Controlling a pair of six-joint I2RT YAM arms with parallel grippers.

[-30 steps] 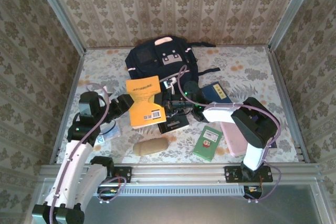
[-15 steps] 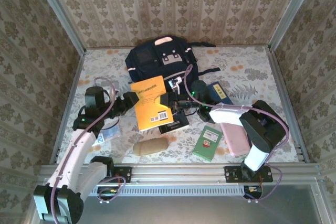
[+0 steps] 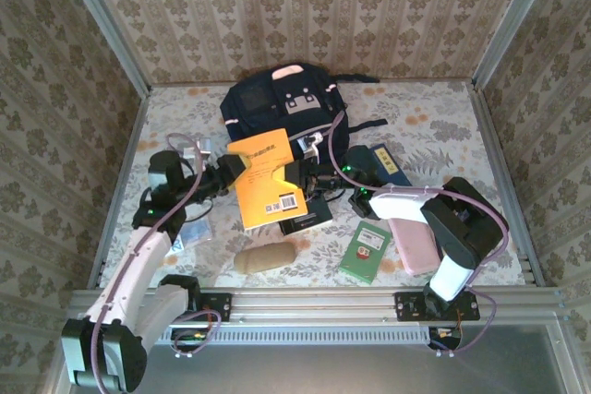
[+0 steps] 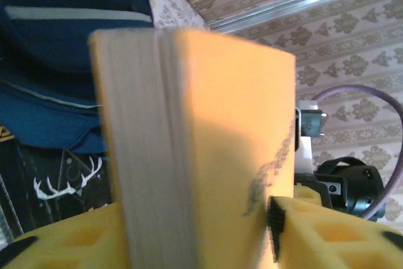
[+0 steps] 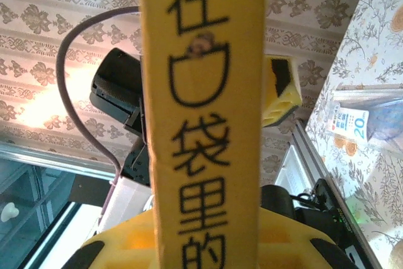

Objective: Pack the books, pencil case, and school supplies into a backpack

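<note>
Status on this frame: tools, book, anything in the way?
Right tool clamped on orange-yellow book, left tool still closing around opposite edge. Book held up, tilted, just in front of backpack. Black book lies beneath; no block seen.

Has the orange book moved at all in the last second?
Yes. The orange book has twisted and slid right: its near right corner now sits beyond the right end of the tan pouch, which stayed put.

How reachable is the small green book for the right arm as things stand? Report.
Probably not yet: the right arm's fingers are shut on the orange-yellow book. The green book lies uncovered near that arm, likely reachable once freed.
</note>
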